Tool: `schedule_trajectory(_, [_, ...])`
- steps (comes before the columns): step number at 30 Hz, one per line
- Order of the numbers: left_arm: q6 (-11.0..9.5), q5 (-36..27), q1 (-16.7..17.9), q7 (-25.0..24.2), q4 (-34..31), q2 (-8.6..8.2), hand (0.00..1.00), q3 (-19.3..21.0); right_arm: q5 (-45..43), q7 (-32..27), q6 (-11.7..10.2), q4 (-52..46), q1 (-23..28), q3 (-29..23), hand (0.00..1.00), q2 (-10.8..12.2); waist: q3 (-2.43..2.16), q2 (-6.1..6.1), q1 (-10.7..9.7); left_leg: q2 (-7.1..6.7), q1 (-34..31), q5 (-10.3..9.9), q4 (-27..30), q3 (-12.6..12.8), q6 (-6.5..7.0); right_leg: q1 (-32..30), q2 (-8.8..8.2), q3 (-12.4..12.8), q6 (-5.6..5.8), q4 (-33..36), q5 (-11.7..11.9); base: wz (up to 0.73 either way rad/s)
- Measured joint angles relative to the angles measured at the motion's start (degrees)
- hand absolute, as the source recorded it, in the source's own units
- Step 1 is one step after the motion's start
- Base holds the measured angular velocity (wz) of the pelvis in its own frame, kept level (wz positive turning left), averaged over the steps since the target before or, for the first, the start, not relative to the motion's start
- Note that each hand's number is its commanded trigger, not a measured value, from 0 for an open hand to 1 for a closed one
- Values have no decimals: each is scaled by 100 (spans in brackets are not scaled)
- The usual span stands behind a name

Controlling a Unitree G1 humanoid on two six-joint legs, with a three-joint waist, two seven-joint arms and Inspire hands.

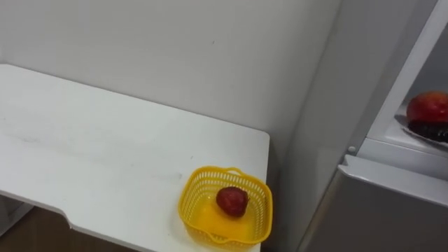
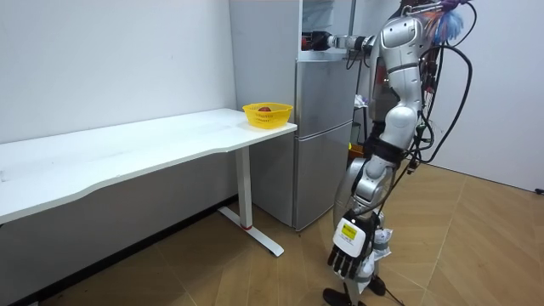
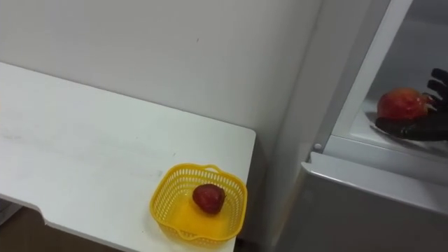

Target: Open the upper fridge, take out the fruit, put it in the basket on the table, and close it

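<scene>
1. Fruit (image 1: 428, 107), red and nearly round, sits in the open upper compartment of the fridge (image 1: 392, 203) in the left eye view, near its front edge. Dark fingers of the right hand (image 1: 425, 130) lie just under it. Left of the fridge a table (image 1: 105, 154) carries a yellow basket (image 1: 192, 196) at the corner nearest the fridge, with a second fruit (image 1: 232, 200) inside.
2. Right eye view: the right hand reaches into the fridge from the right. Its thumb runs beneath the fruit and its fingers curl up at the fruit's right side, touching it, so I judge this a cupping grip. The fruit lies left of the palm. Being round, it has no long axis to mind. I cannot tell whether it is clear of the shelf. The way out looks to be straight back through the fridge's open front.
3. Room view: the robot stands before the fridge with its right arm raised level into the upper compartment. The left hand (image 2: 348, 246) hangs low, well below that compartment, fingers relaxed and empty. The right hand is far nearer.
</scene>
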Motion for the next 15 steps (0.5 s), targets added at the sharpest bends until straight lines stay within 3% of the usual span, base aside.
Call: schedule_trajectory(15, [9,5,-3,-5,8,-12,0,-17,-19,41,-1,100,-8,-5,0,0,-13,9,147,2,-11,0,7,2,0,-10,-10,-11,-3,12,-1,0])
